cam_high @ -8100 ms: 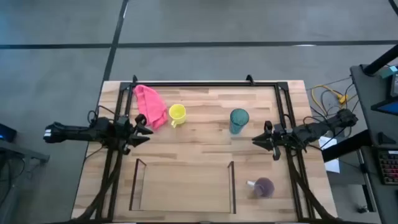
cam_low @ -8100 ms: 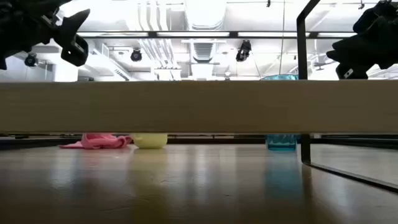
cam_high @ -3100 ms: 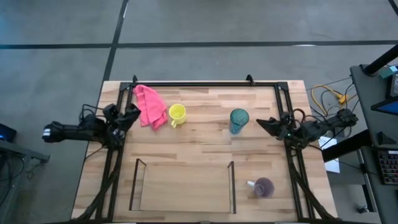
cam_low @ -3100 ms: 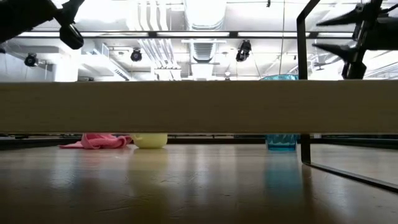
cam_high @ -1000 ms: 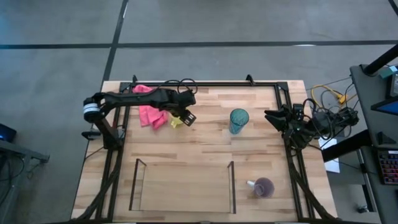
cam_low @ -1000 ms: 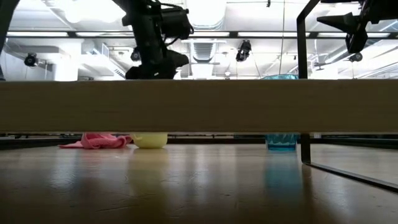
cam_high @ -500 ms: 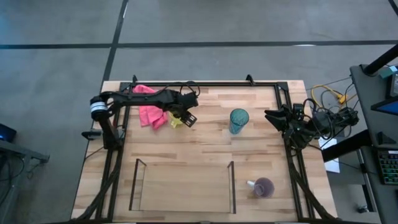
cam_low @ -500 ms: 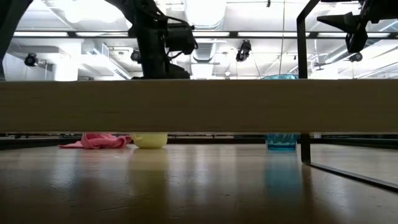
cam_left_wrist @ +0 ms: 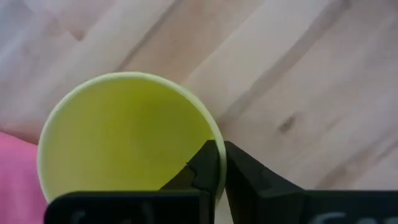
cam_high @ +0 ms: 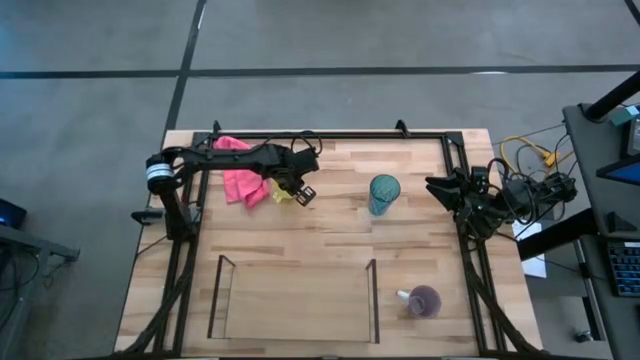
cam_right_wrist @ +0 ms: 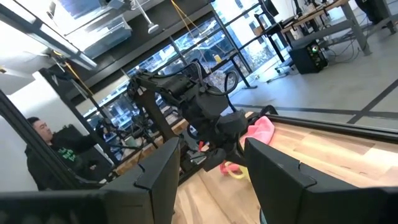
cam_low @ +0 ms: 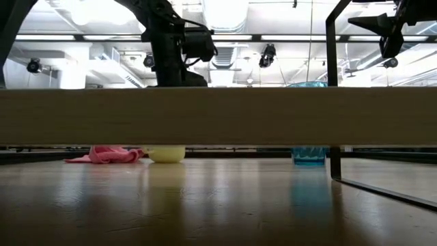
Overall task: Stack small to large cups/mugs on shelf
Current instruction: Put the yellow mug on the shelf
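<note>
Bright lamps (cam_low: 225,10) on the ceiling make white glare, so the arms look like dark shapes. The bench (cam_low: 218,205) is shiny. Close to the left hand (cam_left_wrist: 221,171), the mug (cam_left_wrist: 124,137) is blurry.

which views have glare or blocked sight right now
Low view: bright ceiling lights wash out the room, and a pale band hides most of the yellow mug and teal tumbler. Left wrist view: the mug fills the lower left, soft. High view: evenly lit.
</note>
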`<state>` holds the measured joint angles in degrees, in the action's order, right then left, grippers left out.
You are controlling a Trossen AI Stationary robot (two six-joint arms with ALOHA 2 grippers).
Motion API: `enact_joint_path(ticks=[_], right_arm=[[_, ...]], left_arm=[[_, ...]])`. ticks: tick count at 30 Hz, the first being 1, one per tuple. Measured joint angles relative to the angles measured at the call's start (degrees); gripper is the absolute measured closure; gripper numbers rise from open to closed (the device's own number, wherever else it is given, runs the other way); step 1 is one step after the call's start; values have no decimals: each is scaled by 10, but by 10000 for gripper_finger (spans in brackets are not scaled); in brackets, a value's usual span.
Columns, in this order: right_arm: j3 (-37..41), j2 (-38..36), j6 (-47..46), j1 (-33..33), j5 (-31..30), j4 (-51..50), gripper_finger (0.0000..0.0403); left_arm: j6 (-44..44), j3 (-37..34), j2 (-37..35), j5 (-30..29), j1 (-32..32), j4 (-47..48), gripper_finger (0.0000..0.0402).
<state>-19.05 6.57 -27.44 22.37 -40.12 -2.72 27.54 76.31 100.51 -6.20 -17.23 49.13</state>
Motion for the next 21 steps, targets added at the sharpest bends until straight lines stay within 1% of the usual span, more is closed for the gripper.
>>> enact_joint_path(ticks=[5,12,16,21], right_arm=[[0,0,0,0,0,0,227],[0,0,3,0,0,-1,227],[0,0,5,0,0,-1,227],[0,0,5,0,0,-1,227]], left_arm=[[1,0,-21,65,20,12,400],[-12,41,-65,71,85,118,401],[-4,63,-89,74,137,150,401],[92,67,-113,74,203,149,401]])
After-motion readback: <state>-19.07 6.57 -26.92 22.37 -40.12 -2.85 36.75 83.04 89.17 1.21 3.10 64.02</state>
